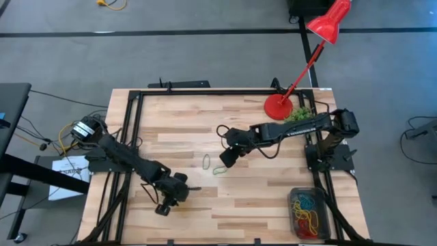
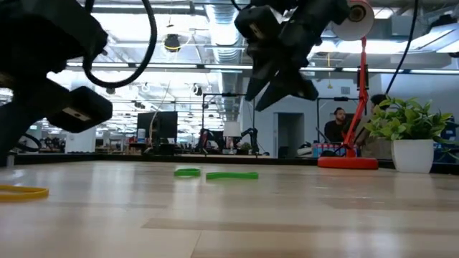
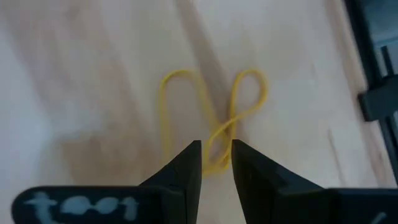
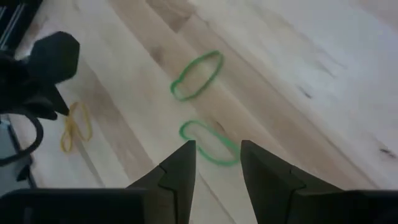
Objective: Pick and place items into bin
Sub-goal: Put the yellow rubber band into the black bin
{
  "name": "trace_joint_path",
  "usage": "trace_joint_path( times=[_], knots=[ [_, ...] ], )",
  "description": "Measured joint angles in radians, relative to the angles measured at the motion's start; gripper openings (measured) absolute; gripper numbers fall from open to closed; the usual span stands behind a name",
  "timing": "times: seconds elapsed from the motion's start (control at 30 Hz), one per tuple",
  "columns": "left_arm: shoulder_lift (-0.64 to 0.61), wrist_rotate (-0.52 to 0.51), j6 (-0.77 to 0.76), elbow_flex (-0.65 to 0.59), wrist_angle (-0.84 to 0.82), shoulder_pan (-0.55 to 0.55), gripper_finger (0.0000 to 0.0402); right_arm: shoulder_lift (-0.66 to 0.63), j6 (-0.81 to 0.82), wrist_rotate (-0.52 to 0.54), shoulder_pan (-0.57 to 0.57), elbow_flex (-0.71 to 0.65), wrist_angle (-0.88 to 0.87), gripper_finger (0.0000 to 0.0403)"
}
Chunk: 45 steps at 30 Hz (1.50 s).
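A twisted yellow loop point(image 3: 211, 118) lies flat on the wooden table near its front left. My left gripper point(image 3: 216, 155) hovers just above it, open by a narrow gap, and touches nothing. The low view shows this loop point(image 2: 21, 191) on the table at its left edge. Two green loops point(image 4: 198, 74) point(image 4: 208, 142) lie flat near the table's middle. My right gripper point(image 4: 217, 152) hangs open above the nearer one, well clear of the table point(image 2: 276, 89). The bin point(image 1: 291, 205) stands at the front right with several coloured loops inside.
A red lamp base point(image 1: 278, 107) and a potted plant point(image 1: 300, 113) stand at the back right. A black frame point(image 1: 130, 123) runs along the table's edges. Bare wood lies between the green loops point(image 1: 207, 161) and the bin.
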Motion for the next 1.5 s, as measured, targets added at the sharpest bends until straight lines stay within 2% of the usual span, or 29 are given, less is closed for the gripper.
trace_joint_path(
  times=[0.23, 0.3, 0.5, 0.7, 0.87, 1.07, 1.3, 1.5],
  knots=[
    [0.057, -0.036, -0.008, 0.001, 0.072, -0.035, 0.0077, 0.015, -0.028, -0.042, -0.001, -0.003, 0.07, 0.0121],
    [0.083, -0.035, -0.008, 0.005, 0.112, -0.038, 0.0077, 0.017, -0.047, -0.042, -0.002, 0.002, 0.136, 0.0121],
    [0.11, -0.052, -0.015, 0.013, 0.102, -0.044, 0.0075, 0.018, -0.081, -0.04, -0.002, 0.0, 0.24, 0.0121],
    [0.121, -0.034, 0.003, 0.012, 0.091, -0.051, 0.0049, 0.018, -0.082, -0.047, -0.002, 0.0, 0.242, 0.0121],
    [0.12, -0.009, -0.021, 0.014, 0.084, -0.047, 0.0009, 0.018, -0.082, -0.061, -0.002, 0.0, 0.238, 0.0121],
    [0.052, 0.0, -0.055, 0.033, 0.019, -0.019, 0.0001, 0.018, -0.082, -0.062, -0.002, 0.0, 0.239, 0.0121],
    [-0.107, -0.166, -0.011, 0.064, -0.161, 0.061, 0.0, 0.018, -0.083, -0.063, -0.002, 0.0, 0.299, 0.0123],
    [-0.218, -0.367, 0.009, 0.088, -0.172, 0.169, 0.0, 0.017, -0.082, -0.063, -0.002, 0.0, 0.371, 0.0134]
  ],
)
